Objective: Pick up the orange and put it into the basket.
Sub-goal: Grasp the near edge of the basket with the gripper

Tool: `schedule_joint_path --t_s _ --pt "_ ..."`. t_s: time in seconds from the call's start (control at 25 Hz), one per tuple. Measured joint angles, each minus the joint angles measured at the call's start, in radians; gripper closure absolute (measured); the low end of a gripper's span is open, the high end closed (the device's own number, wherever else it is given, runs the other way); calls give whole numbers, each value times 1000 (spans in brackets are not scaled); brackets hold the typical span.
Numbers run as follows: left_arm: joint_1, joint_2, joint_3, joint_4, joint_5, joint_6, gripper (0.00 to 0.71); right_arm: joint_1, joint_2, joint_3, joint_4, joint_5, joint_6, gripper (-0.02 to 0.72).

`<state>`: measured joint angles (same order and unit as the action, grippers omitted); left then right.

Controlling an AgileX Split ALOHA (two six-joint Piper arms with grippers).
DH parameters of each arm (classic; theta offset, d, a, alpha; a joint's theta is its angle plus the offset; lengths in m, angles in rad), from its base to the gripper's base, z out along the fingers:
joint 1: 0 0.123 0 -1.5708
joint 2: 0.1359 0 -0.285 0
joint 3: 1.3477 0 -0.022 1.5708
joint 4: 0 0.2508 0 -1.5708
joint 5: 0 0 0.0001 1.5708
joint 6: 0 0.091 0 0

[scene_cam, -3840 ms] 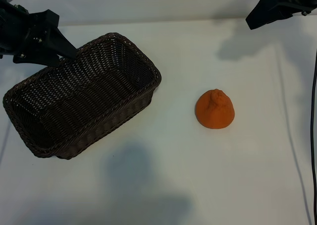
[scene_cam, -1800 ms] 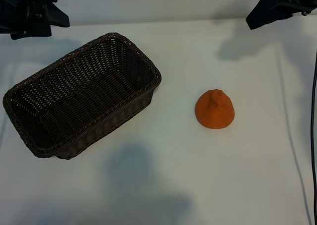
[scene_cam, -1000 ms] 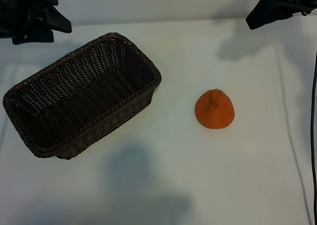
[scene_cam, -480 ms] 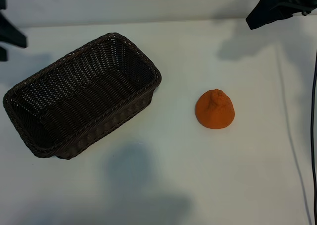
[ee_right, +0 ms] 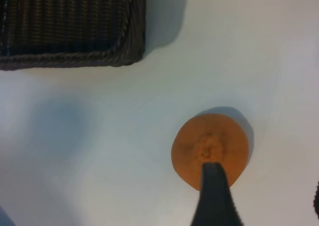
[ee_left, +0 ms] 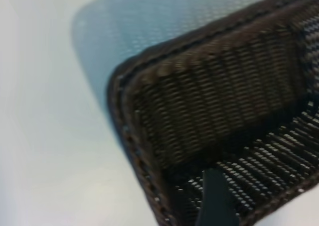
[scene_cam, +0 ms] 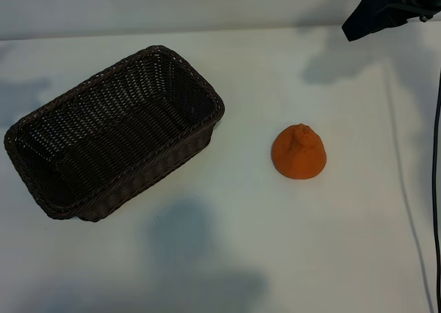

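Note:
The orange (scene_cam: pixel 298 152) sits on the white table right of centre, knob up and untouched. From above, in the right wrist view, the orange (ee_right: pixel 209 149) lies just past one dark finger (ee_right: pixel 214 196) of my right gripper. That right gripper (scene_cam: pixel 375 13) hangs at the far right corner, open and empty. The dark brown wicker basket (scene_cam: pixel 41 182) lies at the left, with nothing in it. My left arm is outside the exterior view. Its wrist view shows a basket corner (ee_left: pixel 149 101) close below, with one finger (ee_left: pixel 215 201) over the weave, open and holding nothing.
A black cable (scene_cam: pixel 435 189) runs down the table's right edge. White table (scene_cam: pixel 241 244) stretches between the basket and the orange and along the near side. The basket's corner (ee_right: pixel 119 52) shows in the right wrist view.
The left arm has drawn back to the left and left the exterior view. The right arm, the orange and the basket have not moved.

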<state>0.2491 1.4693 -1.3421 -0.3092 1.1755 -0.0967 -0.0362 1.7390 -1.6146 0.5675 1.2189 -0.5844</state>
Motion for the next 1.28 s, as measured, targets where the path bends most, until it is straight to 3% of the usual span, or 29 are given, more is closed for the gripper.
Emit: schedule_joint_path --t_s 0.64,1.28 --pt "0 87 6 67 0 -66 190 0 0 0 0 0 0 241" --pt "0 144 186 84 -57 -78 190 0 0 0 0 0 0 241"
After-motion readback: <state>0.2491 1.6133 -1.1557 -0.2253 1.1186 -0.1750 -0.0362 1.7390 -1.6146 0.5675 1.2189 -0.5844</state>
